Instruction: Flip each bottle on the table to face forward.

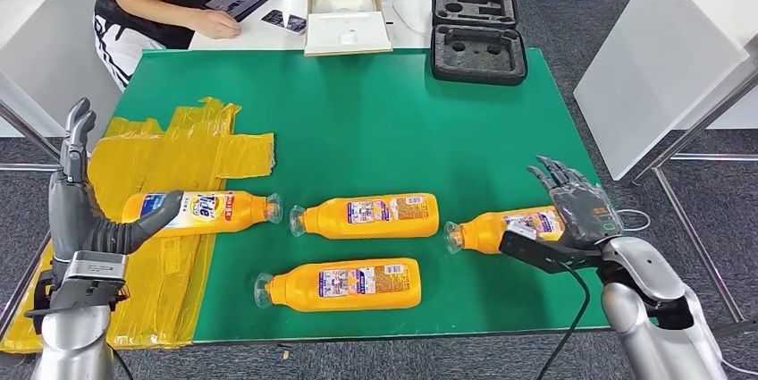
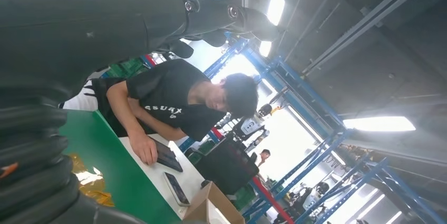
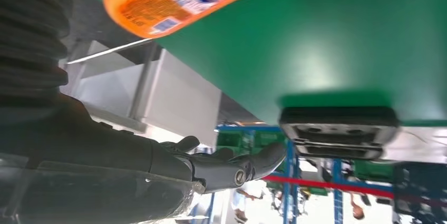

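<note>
Orange plastic bottles lie on their sides across the green table (image 1: 375, 121), caps toward the robot's left except the leftmost's: leftmost bottle (image 1: 201, 212) on crinkled yellow film (image 1: 179, 152), two in the middle (image 1: 371, 216) (image 1: 344, 284), rightmost bottle (image 1: 509, 226) beside the right hand (image 1: 576, 206), fingers spread, holding nothing. Left hand (image 1: 85, 201) upright, fingers apart, thumb well above the leftmost bottle.
</note>
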